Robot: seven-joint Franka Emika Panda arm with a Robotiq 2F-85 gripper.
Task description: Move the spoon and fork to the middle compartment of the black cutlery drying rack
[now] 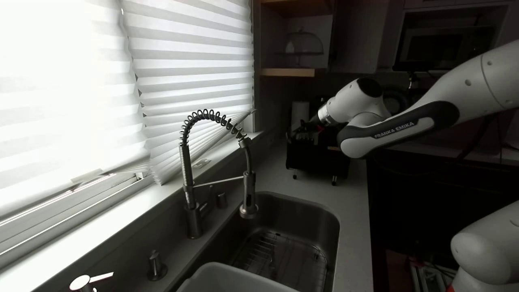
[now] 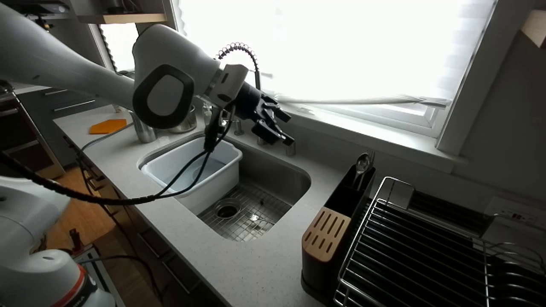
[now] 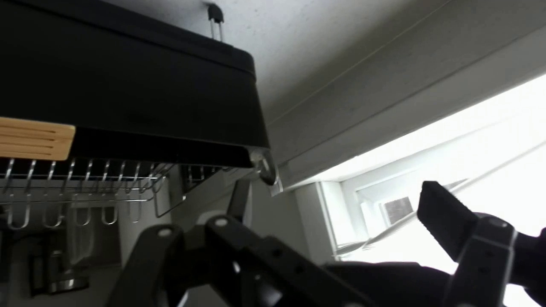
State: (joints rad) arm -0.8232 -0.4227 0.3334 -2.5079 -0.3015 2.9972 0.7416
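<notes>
The black cutlery drying rack (image 2: 313, 273) stands on the counter, with a slotted wooden lid over its near end. It also shows in an exterior view (image 1: 316, 158) and at the upper left of the wrist view (image 3: 128, 94). The spoon (image 2: 362, 163) and fork (image 2: 372, 157) stand upright together in the end compartment nearest the window. In the wrist view the spoon (image 3: 267, 169) and fork (image 3: 277, 187) stick out of the rack's end. My gripper (image 2: 290, 128) is open and empty, above the sink's back edge and apart from the rack. Its fingers (image 3: 337, 198) straddle open space.
A wire dish rack (image 2: 422, 238) stands right beside the cutlery rack. The sink (image 2: 281, 175) holds a light plastic tub (image 2: 213, 187). The coiled-spring faucet (image 1: 248, 194) rises behind the sink. The window sill and blind (image 1: 194, 61) run along the back.
</notes>
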